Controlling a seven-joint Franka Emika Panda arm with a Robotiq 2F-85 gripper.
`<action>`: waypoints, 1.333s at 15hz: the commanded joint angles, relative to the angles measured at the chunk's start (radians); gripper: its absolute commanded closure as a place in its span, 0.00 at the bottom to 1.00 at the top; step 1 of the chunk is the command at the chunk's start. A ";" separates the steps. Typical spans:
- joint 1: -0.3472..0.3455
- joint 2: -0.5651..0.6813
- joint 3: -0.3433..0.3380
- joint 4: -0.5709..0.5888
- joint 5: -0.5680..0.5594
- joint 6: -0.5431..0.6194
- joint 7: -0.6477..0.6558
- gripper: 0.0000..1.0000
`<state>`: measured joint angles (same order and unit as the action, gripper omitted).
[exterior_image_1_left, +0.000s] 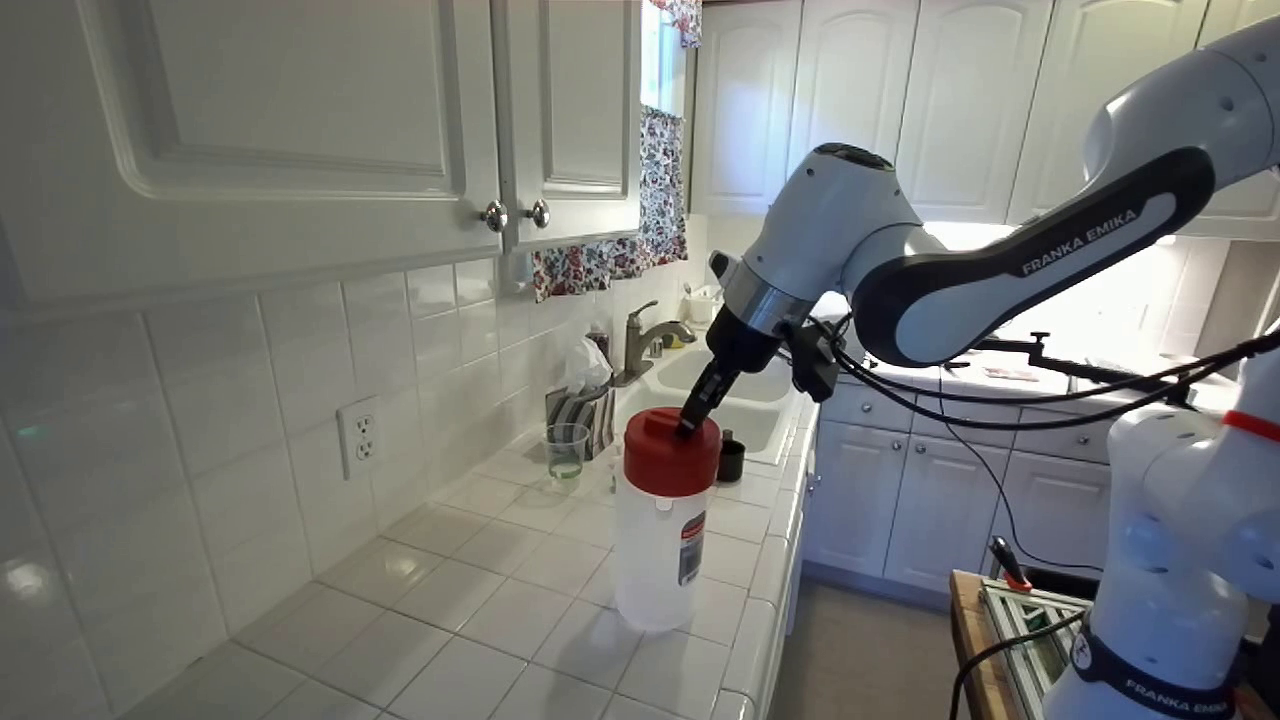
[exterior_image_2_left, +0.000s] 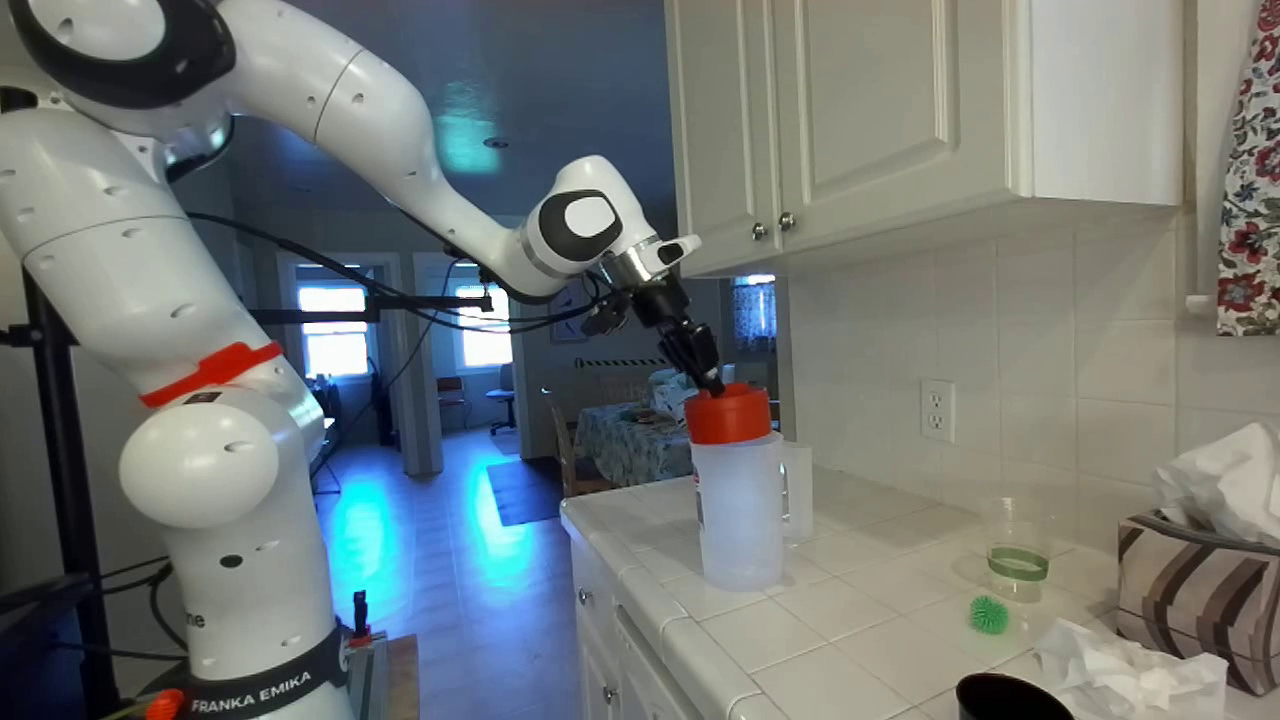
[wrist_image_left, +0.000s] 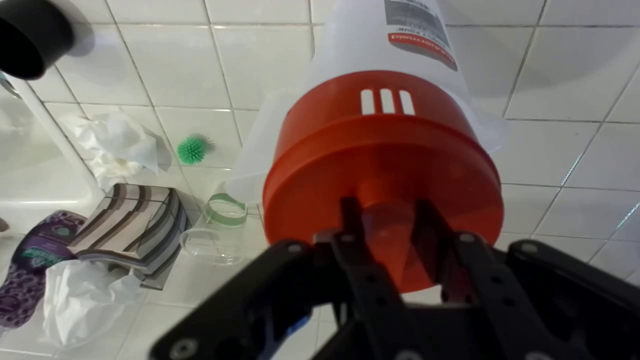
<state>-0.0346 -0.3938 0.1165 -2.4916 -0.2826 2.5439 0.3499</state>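
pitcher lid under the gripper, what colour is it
The pitcher lid is red, showing best in the wrist view.

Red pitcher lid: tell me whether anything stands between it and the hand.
Nothing visible does. In the wrist view, the hand is at the red lid, its fingers either side of the central ridge; whether they touch it is unclear. The clear cup and tissue box stand aside.

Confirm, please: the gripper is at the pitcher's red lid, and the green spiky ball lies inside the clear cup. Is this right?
Not fully: the wrist view shows the green spiky ball on the tiled counter, outside the clear cup. The gripper is indeed at the red lid of the pitcher.
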 joint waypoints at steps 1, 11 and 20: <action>-0.001 -0.007 -0.010 -0.007 0.040 0.008 -0.044 0.92; 0.002 0.012 -0.016 0.013 0.063 0.002 -0.054 0.92; -0.007 0.028 -0.015 0.032 0.063 -0.001 -0.052 0.92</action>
<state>-0.0365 -0.3815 0.1080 -2.4811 -0.2460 2.5440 0.3436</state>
